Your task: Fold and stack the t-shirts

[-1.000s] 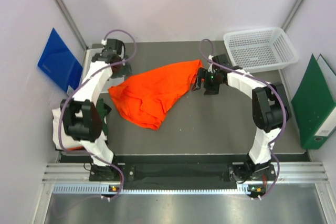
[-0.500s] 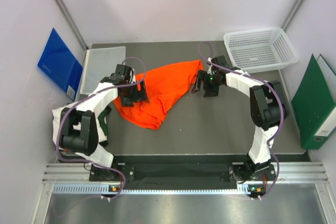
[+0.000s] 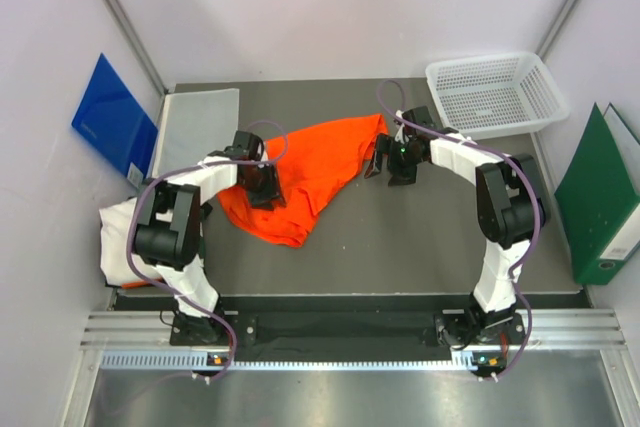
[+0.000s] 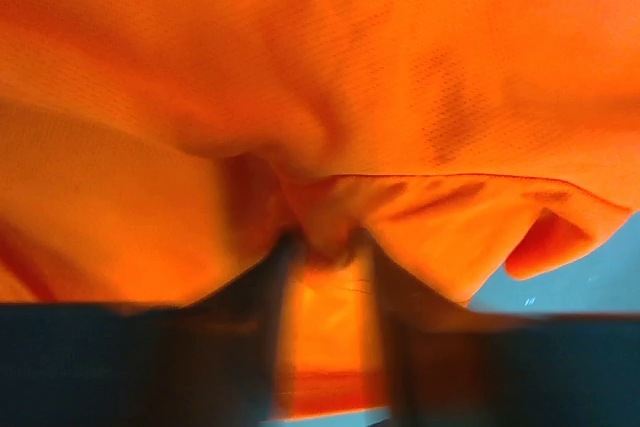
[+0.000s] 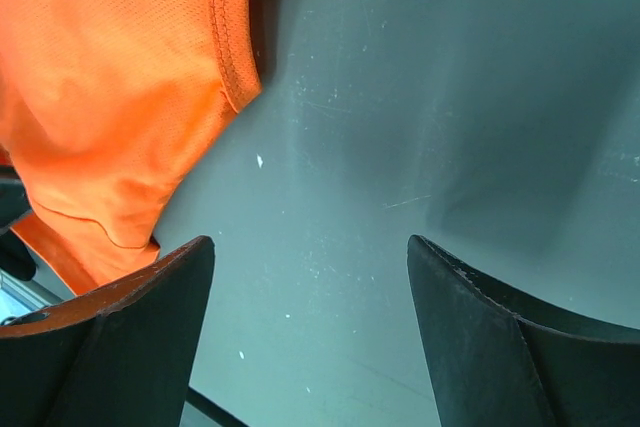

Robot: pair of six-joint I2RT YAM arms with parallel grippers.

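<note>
The bright orange t-shirt [image 3: 305, 172] lies crumpled on the dark table, left of centre. My left gripper [image 3: 262, 185] sits on its left part. In the left wrist view its jaws [image 4: 328, 247] are shut on a bunched fold of the orange cloth [image 4: 330, 67], which fills that view. My right gripper [image 3: 380, 163] hovers just off the shirt's far right corner, open, with bare table between its fingers [image 5: 310, 247] and the shirt's hem [image 5: 120, 97] to its left. A white t-shirt [image 3: 118, 237] lies bundled at the table's left edge, partly behind the left arm.
A white mesh basket [image 3: 497, 92] stands at the back right. A clear plastic sheet [image 3: 197, 125] lies at the back left. A blue folder [image 3: 112, 112] leans on the left wall and a green binder [image 3: 600, 197] on the right wall.
The left arm swung from the back left corner onto the orange shirt's left part and its jaws closed on the cloth. The right arm stayed put.
</note>
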